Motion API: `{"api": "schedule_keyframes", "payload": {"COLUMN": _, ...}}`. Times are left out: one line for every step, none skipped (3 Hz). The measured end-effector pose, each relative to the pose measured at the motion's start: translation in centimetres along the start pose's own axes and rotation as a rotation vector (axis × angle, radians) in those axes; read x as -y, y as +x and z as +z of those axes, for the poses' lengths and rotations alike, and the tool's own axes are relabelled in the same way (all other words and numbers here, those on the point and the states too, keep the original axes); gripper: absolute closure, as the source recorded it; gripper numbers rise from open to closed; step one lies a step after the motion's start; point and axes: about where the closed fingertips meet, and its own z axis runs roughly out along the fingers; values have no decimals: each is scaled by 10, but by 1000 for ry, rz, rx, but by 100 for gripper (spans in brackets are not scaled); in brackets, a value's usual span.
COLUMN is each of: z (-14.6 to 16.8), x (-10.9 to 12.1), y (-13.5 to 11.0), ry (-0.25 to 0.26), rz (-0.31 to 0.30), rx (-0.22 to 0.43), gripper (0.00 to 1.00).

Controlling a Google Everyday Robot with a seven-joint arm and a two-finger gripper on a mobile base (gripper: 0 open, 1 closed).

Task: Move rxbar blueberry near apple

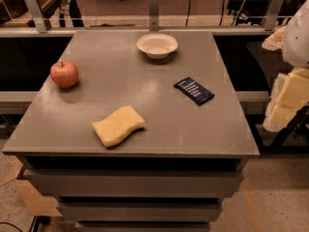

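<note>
On the right half of the tabletop (120,81) lies the bar (194,91), flat, with its long axis going from about 10 o'clock to 4 o'clock. At the right edge of the view, outside the tabletop and off its surface, hangs the pincer (288,98); only part of it shows, and I cannot tell if it is wide or narrow, though it seems to hold nothing. From the pincer the bar is at about 9 o'clock, near but not touching. I judge the coming reach must go leftward and down, with the pincer turned so it closes across the short side of the bar. The apple (64,74) stands well apart, at 9 to 10 o'clock from the bar. The way between them passes between the bowl (157,45) and the sponge (118,125)
</note>
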Motion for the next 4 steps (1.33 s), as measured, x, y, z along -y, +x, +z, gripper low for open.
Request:
{"api": "schedule_keyframes", "payload": {"z": 2, "x": 3, "y": -3, "ry": 3, "rz": 7, "rx": 7, "gripper": 0}}
{"api": "schedule_keyframes", "payload": {"z": 22, "x": 21, "y": -15, "ry": -1, "rz": 62, "rx": 15, "gripper": 0}}
{"api": "schedule_keyframes", "payload": {"z": 61, "x": 50, "y": -40, "ry": -25, "rz": 163, "rx": 54, "gripper": 0}}
{"api": "schedule_keyframes", "payload": {"z": 95, "x": 72, "y": -55, "ry": -53, "rz": 284, "rx": 106, "gripper": 0}}
